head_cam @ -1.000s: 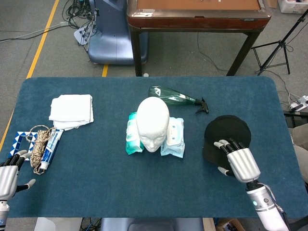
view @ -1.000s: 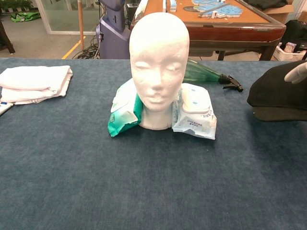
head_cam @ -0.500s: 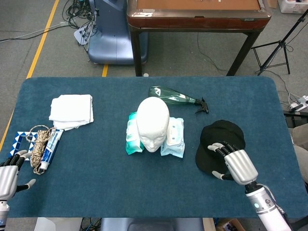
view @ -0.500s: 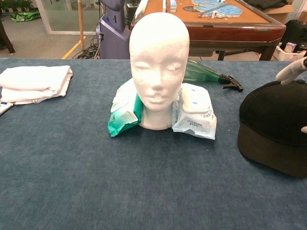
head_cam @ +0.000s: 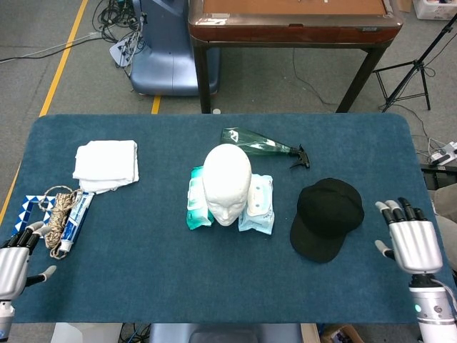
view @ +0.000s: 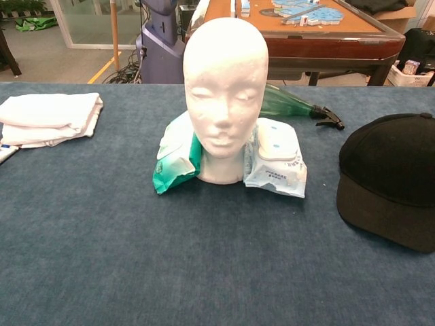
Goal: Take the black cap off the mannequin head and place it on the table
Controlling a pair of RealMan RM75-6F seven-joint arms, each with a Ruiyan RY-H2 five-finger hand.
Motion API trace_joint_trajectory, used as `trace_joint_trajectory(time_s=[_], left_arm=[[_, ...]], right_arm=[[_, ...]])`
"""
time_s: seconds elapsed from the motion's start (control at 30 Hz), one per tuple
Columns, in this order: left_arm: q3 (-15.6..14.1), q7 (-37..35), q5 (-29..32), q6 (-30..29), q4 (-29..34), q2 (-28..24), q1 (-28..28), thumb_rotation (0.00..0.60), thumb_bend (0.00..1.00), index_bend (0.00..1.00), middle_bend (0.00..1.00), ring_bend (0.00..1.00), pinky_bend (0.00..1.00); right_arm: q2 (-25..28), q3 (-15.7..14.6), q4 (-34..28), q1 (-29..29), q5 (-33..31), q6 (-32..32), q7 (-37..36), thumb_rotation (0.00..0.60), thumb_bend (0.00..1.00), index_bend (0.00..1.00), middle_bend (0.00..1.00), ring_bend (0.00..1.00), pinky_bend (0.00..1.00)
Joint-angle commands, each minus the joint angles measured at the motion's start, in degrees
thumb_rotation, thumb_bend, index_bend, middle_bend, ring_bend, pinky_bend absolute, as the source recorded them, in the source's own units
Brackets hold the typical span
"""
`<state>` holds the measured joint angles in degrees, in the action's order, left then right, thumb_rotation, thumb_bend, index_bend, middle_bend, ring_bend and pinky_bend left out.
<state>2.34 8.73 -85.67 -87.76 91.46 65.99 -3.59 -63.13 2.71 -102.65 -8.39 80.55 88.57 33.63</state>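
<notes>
Black cap (head_cam: 326, 217) lay flat on the table (head_cam: 214, 279), right of centre, beside the bare mannequin head (head_cam: 227, 183). Right hand (head_cam: 412, 241), lower right, spread and apart from it. Left hand (head_cam: 16, 260), lower left, spread, holding nothing.

The head view looks steeply down from high, taking in the whole table (head_cam: 214, 286). The chest view sits low and close, facing forward. Both share the mannequin head (head_cam: 227, 184) at centre.
</notes>
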Motion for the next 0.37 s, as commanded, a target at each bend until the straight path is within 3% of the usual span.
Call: trace_joint_trajectory(time_s=[0.03, 0.37], left_arm=[[0.0, 0.0, -0.1, 0.0, -0.1, 0.1, 0.0, 0.600, 0.06, 0.25, 0.20, 0.25, 0.41], [0.7, 0.5, 0.8, 0.7, -0.4, 0.5, -0.5, 0.600, 0.06, 0.25, 0.20, 0.25, 0.41]], right_arm=[[1.1, 1.1, -2.0, 2.5, -4.8, 1.7, 2.2, 0.600, 0.00, 0.26, 0.29, 0.18, 0.34], [2.0, 2.2, 0.2, 3.6, -8.3, -0.2, -3.7, 0.600, 0.00, 0.26, 0.28, 0.18, 0.34]])
